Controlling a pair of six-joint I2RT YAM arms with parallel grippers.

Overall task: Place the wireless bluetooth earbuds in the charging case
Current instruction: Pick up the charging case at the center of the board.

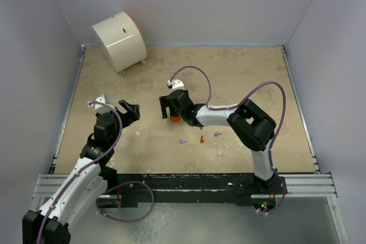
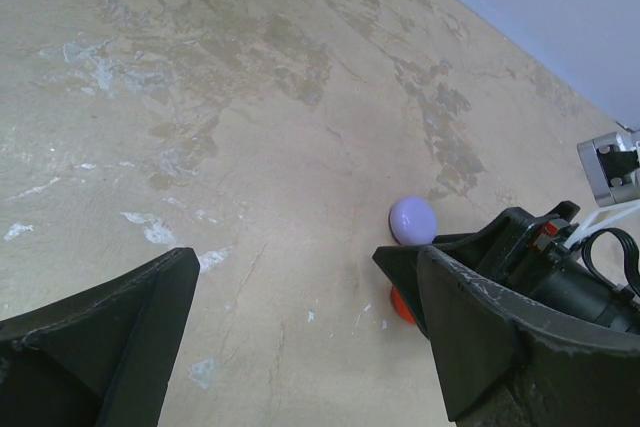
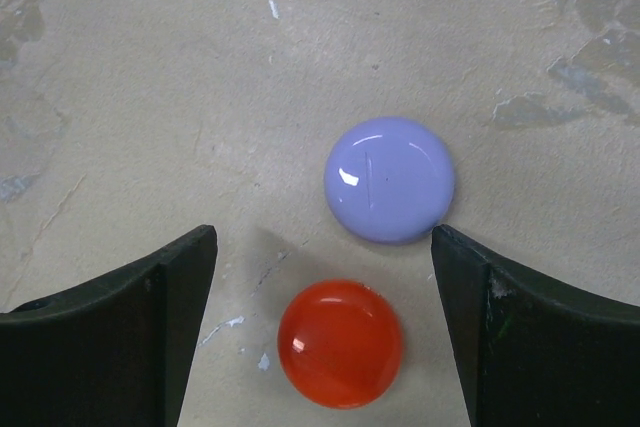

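- Earbuds first: four tiny pieces lie loose on the table point(image 1: 240, 72). There's a lilac earbud point(image 1: 182, 140), a red-orange earbud point(image 1: 202, 139) just to its right, a second lilac earbud point(image 1: 217, 134) beyond that, and a second red-orange one partly hidden by the right arm.
- All four sit under the right arm's forearm, on the arm-base side of the cases. They're too small to tell how each one lies.
- Now the cases: the lilac case point(image 3: 390, 179) and the red-orange case point(image 3: 340, 343) are two glossy round domes. They sit just beside each other with a thin gap between, and both look closed.
- The right gripper point(image 3: 322, 247) hovers directly over that pair with its jaws spread wide and nothing pinched. The red-orange case lies between the fingers, and the lilac one sits just past the tips, near the right-hand finger.
- The left gripper point(image 2: 305, 257) sits off to the left of the cases and points toward them. Its jaws are spread wide too, and it's empty.
- Far back left, a white drum point(image 1: 119, 39) rests on its side by the wall.
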